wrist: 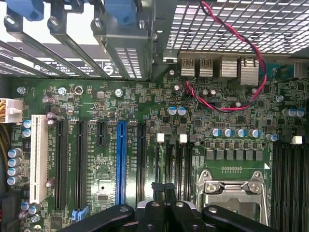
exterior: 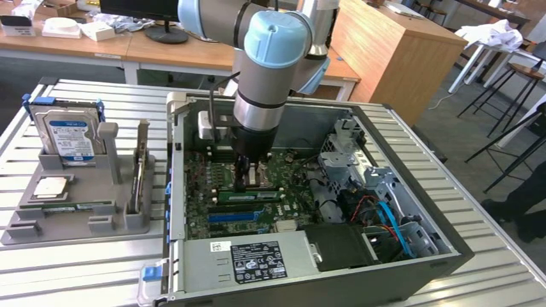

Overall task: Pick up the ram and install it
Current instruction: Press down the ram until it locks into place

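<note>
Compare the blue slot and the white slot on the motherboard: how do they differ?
The blue slot is narrow; the white slot is clearly wider. The blue slot sits between black slots, while the white slot lies near the board's edge beside a cluster of capacitors. Both are long and empty, and they run parallel on the green motherboard.

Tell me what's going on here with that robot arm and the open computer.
A single robot arm has its gripper lowered inside an open computer case lying on a metal table, just above the motherboard. A green ram stick stands upright in a slot on the board right below the gripper. On the exterior view's left, a grey holder tray carries a hard drive.
</note>
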`<state>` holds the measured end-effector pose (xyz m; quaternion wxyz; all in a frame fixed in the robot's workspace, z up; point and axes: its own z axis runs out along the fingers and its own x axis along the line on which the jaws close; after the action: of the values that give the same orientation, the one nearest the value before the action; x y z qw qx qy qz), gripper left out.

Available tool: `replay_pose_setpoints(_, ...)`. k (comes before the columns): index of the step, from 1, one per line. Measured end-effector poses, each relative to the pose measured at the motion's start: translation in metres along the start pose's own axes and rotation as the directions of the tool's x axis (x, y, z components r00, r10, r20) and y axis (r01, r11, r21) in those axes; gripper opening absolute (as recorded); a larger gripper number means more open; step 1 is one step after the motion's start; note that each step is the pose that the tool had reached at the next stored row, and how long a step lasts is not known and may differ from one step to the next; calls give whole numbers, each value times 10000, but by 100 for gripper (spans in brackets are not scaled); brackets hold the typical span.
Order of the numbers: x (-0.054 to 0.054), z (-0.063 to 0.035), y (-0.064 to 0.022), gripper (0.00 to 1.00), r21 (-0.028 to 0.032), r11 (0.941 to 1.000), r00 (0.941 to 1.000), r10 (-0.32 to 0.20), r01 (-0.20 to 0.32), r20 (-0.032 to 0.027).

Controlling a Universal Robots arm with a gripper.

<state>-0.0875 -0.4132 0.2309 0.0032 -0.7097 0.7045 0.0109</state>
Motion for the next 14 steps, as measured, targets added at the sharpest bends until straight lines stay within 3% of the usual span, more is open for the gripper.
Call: replay_pose_setpoints(14, 1, 30, 0, 10, -1, 10000, 10000, 0, 0, -2)
